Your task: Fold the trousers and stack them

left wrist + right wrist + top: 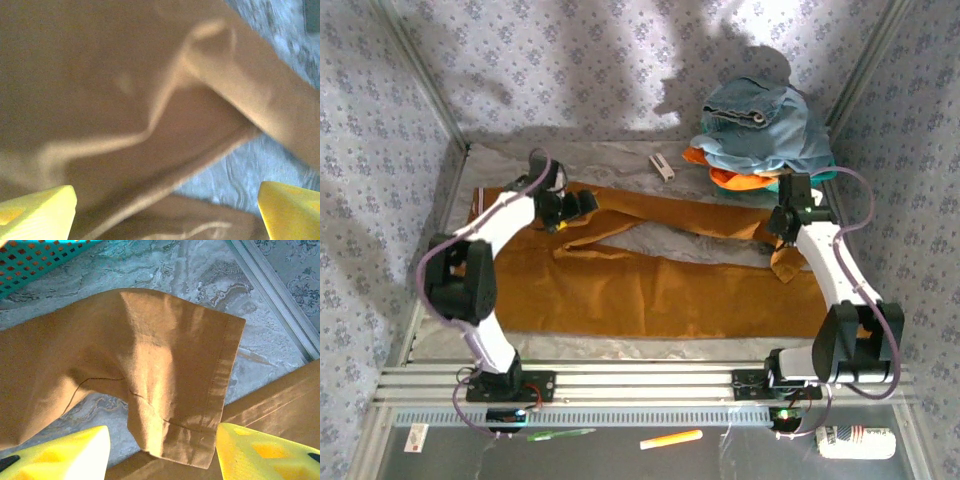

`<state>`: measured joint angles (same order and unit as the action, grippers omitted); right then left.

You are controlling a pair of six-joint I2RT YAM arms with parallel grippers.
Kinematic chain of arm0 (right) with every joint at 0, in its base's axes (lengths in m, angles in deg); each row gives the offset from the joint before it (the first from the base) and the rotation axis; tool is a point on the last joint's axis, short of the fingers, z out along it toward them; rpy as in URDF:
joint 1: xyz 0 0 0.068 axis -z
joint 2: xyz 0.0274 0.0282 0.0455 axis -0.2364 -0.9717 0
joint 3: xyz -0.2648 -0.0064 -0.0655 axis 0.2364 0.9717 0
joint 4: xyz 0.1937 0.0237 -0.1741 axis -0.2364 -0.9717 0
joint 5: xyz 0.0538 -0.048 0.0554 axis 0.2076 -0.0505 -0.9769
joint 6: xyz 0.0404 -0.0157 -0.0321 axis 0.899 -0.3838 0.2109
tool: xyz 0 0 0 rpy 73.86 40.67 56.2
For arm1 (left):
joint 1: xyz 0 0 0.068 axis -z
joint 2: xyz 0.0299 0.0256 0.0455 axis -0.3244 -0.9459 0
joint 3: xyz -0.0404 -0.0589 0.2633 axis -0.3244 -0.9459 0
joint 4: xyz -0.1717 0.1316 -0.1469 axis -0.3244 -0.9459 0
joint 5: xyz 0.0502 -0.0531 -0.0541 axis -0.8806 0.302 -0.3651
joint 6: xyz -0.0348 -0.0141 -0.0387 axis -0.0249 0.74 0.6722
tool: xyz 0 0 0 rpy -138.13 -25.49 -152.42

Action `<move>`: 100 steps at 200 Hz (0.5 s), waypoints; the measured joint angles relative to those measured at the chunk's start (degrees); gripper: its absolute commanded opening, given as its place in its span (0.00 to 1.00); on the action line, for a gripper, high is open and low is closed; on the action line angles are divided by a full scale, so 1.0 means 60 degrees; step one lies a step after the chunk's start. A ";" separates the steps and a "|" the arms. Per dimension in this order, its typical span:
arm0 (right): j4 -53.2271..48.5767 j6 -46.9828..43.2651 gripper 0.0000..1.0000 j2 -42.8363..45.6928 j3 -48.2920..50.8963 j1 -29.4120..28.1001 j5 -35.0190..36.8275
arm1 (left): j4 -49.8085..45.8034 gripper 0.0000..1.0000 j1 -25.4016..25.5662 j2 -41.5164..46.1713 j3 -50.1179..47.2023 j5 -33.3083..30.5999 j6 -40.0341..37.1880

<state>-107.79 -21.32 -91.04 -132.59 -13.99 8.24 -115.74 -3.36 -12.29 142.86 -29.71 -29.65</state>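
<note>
Plainly, the trousers [650, 290] lie spread mid-table; our left gripper [165, 217] at ten o'clock gapes wide, holding nothing, and our right gripper [162, 452] at three o'clock stands parted astride a leg hem, unclamped.

No legible text, label or number.

One pair of trousers [650, 290], two robot arms [490, 235] — and one heap of other clothes [760, 130].
</note>
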 measured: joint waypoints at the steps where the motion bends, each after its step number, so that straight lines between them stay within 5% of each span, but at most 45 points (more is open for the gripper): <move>1: -0.0004 0.0004 0.59 0.0033 0.0018 0.0000 -0.0025 | 0.0036 0.87 0.0025 0.0040 -0.0055 -0.0015 -0.0004; 25: 0.0022 0.0142 0.61 0.0233 0.0382 -0.0036 -0.0259 | 0.0670 0.84 0.0929 0.0062 -0.1173 -0.0616 0.0215; 61: 0.0018 0.0372 0.61 -0.0131 0.1060 -0.0051 -0.0550 | 0.0397 0.73 0.1690 -0.1224 -0.0743 -0.2033 -0.0157; 84: 0.0029 0.0499 0.56 -0.0503 0.1413 -0.0062 -0.0594 | 0.0503 0.47 0.1719 -0.1676 -0.0277 -0.2783 -0.0375; 100: 0.0022 0.0583 0.45 -0.0747 0.1577 -0.0058 -0.0637 | 0.0463 0.26 0.1716 -0.1756 -0.0262 -0.3220 -0.0608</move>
<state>-107.66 -17.82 -95.52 -123.13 -14.34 4.42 -112.96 6.94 -22.82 141.29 -49.04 -33.30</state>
